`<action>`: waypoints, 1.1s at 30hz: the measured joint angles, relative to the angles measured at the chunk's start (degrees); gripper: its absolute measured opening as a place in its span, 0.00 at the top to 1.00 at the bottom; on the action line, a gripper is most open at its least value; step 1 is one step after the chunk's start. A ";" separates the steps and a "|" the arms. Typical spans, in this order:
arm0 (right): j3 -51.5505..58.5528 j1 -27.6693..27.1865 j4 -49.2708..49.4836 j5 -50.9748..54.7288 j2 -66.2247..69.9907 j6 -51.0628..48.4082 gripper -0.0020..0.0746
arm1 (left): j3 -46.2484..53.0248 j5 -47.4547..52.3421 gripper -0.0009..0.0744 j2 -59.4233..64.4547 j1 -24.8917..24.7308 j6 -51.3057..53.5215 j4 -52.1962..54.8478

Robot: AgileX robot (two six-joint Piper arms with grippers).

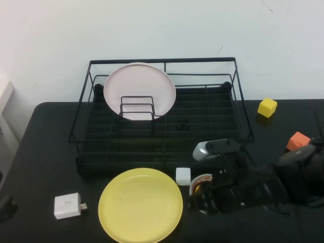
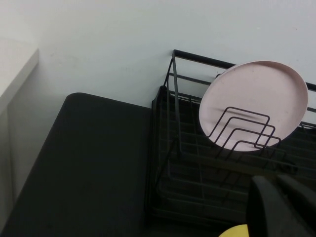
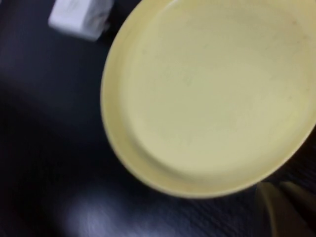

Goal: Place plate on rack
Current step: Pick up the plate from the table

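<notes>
Yellow plate (image 1: 140,205) lay flat on table, not yet racked; rack (image 1: 212,109) held pink plate (image 1: 139,90). Right gripper (image 1: 198,198) beside its rim, left gripper (image 2: 281,207) parked; jaw states unclear on both.

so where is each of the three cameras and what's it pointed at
High view: raised on the robot's side, angled down at the rack, yellow plate and pink plate; shows the right arm with its right hand beside the yellow plate, and the left hand at the table's left edge.
Left wrist view: faces the rack's corner and pink plate; its own fingers show.
Right wrist view: close over the yellow plate; a fingertip shows.
Shared: the yellow plate appears in the high and right wrist views.
</notes>
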 joint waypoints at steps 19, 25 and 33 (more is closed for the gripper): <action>-7.50 -1.59 12.60 7.12 15.08 0.60 0.39 | 0.00 -1.66 0.99 0.00 0.00 -2.80 -0.22; -10.13 -1.59 12.69 6.10 17.38 0.58 0.39 | 0.00 -1.94 0.99 0.00 0.00 -2.90 -0.22; -12.63 -1.59 12.96 6.08 20.51 0.44 0.43 | 0.00 -2.04 0.99 0.00 0.00 -3.37 -0.22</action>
